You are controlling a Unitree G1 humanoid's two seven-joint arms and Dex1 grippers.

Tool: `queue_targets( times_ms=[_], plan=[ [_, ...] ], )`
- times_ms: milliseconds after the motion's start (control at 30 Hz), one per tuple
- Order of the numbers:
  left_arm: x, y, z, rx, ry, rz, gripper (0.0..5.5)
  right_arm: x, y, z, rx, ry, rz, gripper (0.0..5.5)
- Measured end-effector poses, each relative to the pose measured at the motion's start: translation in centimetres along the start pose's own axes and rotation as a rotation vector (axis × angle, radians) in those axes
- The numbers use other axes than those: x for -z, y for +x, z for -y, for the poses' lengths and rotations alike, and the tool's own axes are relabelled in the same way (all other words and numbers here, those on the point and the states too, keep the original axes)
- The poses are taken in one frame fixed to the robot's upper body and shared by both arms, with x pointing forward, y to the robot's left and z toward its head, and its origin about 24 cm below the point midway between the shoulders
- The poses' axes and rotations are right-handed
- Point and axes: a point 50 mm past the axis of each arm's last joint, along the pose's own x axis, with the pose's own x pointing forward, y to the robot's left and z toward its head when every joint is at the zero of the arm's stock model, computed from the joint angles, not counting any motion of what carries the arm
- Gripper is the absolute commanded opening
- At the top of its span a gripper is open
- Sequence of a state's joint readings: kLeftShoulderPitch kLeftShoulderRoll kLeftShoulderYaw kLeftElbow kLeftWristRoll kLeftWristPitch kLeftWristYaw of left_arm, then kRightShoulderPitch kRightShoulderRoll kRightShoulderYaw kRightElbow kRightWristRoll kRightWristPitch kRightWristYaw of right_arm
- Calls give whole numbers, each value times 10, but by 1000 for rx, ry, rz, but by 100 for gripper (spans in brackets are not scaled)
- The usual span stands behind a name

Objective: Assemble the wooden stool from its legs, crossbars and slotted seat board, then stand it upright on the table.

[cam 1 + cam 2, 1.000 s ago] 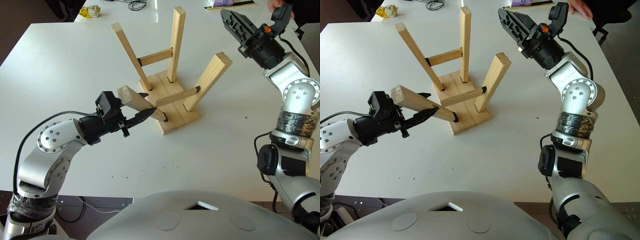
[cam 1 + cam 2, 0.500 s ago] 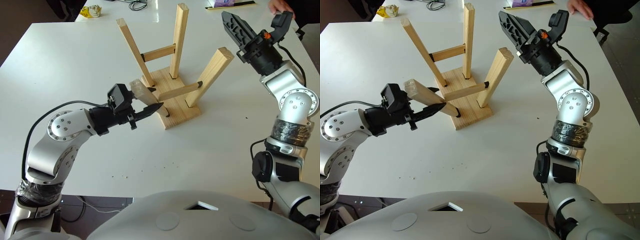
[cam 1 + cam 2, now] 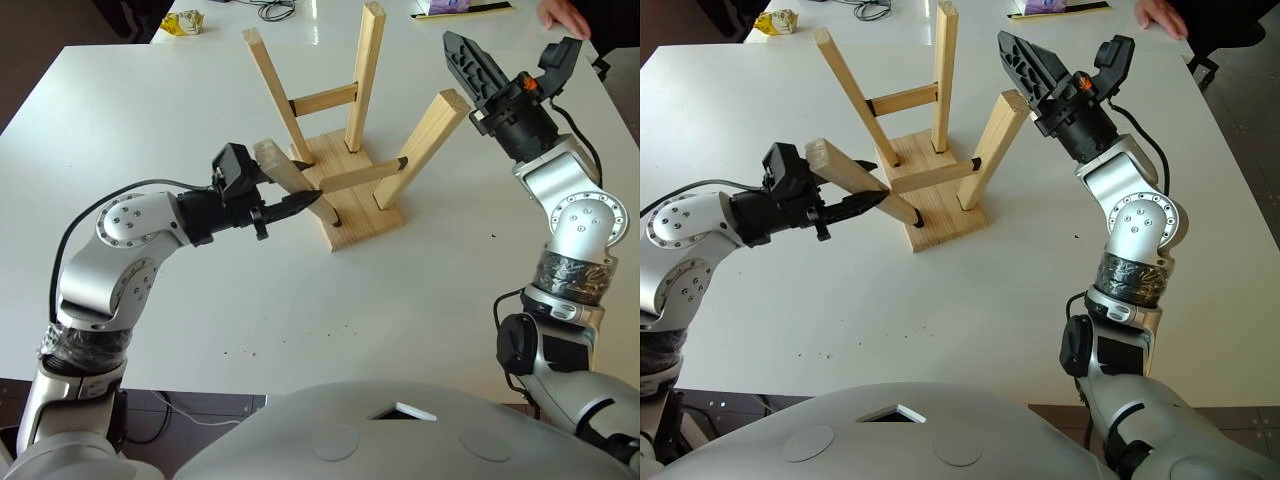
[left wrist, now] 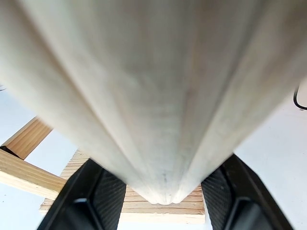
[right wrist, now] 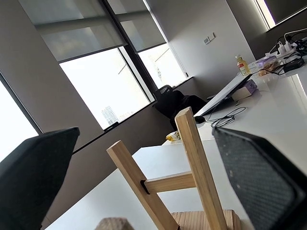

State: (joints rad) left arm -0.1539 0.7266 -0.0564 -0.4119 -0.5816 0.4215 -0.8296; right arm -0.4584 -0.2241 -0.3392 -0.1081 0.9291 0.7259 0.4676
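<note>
Four-legged pale wooden stool sat inverted on the white counter. Left end effector, elbow bent low, clamped the stool's nearest leg; right end effector, raised beside the stool, gaped apart.

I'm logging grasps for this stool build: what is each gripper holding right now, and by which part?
The left gripper grips the near-left stool leg on its upper part. The right gripper is open, holding nothing.

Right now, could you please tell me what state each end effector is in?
Left end effector: closed on a stool leg.
Right end effector: open, holding nothing.
</note>
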Motion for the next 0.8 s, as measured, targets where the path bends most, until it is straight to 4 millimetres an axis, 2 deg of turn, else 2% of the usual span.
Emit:
queue_targets(
  times_ms=[267,333,400,500,567,667,800],
  plan=[
    [-7,4,-2,52,59,-45,204,4,-9,-2,20,-6,10,512],
    [-8,1,-2,71,63,-57,204,0,-12,0,34,-6,39,512],
    [-8,-6,-1,99,62,-69,204,-14,-16,6,61,13,117,512],
    [-10,-16,4,143,46,-77,204,-47,-26,15,116,-6,251,512],
    [-11,-22,6,174,30,-82,204,-58,-32,16,131,-22,299,512],
    [-12,-27,8,191,25,-91,204,-58,-33,16,139,-27,303,512],
    [-13,-21,5,196,33,-95,204,-48,-36,16,157,-38,278,512]
  ],
)
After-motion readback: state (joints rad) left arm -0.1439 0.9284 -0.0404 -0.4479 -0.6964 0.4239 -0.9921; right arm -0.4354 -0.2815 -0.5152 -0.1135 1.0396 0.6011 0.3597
